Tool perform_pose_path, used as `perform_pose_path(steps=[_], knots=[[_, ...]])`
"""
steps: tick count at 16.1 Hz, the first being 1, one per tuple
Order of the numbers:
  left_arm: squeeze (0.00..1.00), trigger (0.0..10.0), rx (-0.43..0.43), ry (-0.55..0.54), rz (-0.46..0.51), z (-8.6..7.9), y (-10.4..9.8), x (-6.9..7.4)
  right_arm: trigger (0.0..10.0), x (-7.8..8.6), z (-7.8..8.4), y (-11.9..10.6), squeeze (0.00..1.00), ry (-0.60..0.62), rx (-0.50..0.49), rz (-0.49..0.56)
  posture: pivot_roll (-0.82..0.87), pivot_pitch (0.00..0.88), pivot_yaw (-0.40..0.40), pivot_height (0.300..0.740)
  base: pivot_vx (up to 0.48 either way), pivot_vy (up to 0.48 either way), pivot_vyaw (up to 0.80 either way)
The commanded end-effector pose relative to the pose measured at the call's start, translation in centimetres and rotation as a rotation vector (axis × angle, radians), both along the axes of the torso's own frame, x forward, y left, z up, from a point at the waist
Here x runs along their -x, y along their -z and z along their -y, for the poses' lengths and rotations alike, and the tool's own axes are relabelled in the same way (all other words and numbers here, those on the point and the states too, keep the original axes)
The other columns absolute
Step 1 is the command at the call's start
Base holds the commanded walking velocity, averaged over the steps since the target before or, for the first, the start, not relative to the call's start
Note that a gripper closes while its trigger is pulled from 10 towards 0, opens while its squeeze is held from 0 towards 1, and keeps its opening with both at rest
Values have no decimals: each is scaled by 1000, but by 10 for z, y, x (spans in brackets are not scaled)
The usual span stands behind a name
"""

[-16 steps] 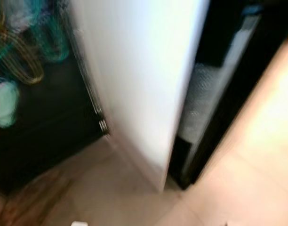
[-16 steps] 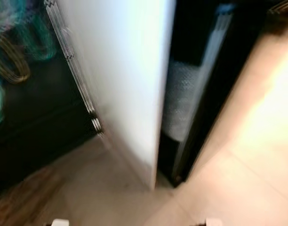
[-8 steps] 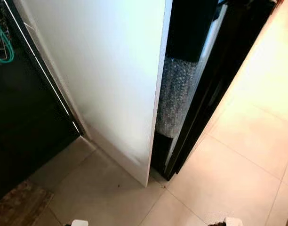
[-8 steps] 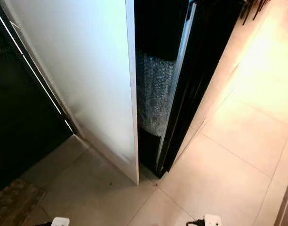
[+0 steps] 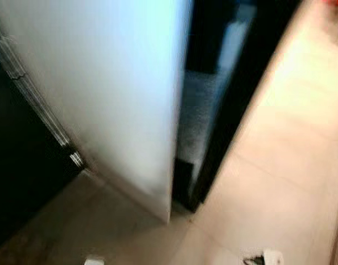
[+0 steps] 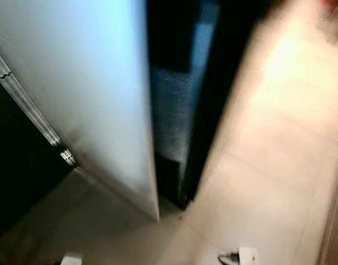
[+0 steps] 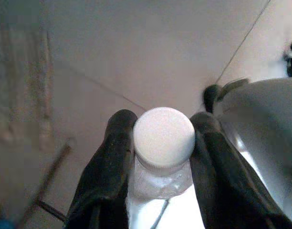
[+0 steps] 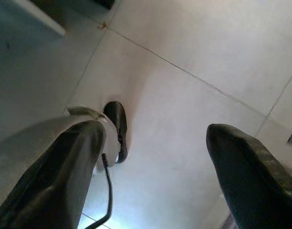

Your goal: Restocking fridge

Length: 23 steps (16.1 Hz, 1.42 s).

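Note:
In the left wrist view my left gripper (image 7: 162, 143) is shut on a clear plastic bottle with a white cap (image 7: 163, 138), one black finger on each side of its neck, above the tiled floor. In the right wrist view my right gripper (image 8: 155, 176) is open with nothing between its fingers (image 8: 55, 171), pointing down at the floor. The head views are blurred. They show a white upright panel with its broad face in view, with a dark gap (image 5: 205, 105) beside it that holds a bubble-wrapped panel (image 6: 169, 110).
A dark cabinet front (image 5: 20, 165) with a metal strip (image 5: 31, 99) stands left of the white panel. Beige floor tiles (image 5: 279, 160) spread to the right. Two small white things (image 6: 238, 256) show at the lower edge of the head views.
The head camera has kept swinging, so the whole scene has shifted and blurred again. The green and yellow things at upper left have left the picture.

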State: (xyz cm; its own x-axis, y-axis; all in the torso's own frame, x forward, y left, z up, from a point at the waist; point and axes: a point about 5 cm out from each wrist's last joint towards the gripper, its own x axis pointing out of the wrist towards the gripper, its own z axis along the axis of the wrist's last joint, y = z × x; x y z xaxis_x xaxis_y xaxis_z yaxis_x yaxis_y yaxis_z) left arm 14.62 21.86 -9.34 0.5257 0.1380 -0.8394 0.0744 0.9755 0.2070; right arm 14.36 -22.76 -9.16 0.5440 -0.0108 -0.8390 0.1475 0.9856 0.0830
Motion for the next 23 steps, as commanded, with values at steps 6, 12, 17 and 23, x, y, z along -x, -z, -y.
perform_pose_path(steps=[6,12,17,23], knots=[[0,10000,-5,-10,-20,-1,0,-1,10000,4,-2,2,0,36,-11,-19,25,106,16,740,0,-47,-775],[0,10000,15,-20,5,6,-3,-14,10000,-11,0,-4,0,68,-2,30,4,7,6,740,0,0,-257],[0,10000,35,-58,-4,7,1,-2,10000,-1,1,0,0,107,-9,33,30,6,-5,740,0,0,0],[0,10000,43,-46,-30,6,5,11,10000,8,2,2,0,148,-17,43,-6,39,29,740,0,0,0]])
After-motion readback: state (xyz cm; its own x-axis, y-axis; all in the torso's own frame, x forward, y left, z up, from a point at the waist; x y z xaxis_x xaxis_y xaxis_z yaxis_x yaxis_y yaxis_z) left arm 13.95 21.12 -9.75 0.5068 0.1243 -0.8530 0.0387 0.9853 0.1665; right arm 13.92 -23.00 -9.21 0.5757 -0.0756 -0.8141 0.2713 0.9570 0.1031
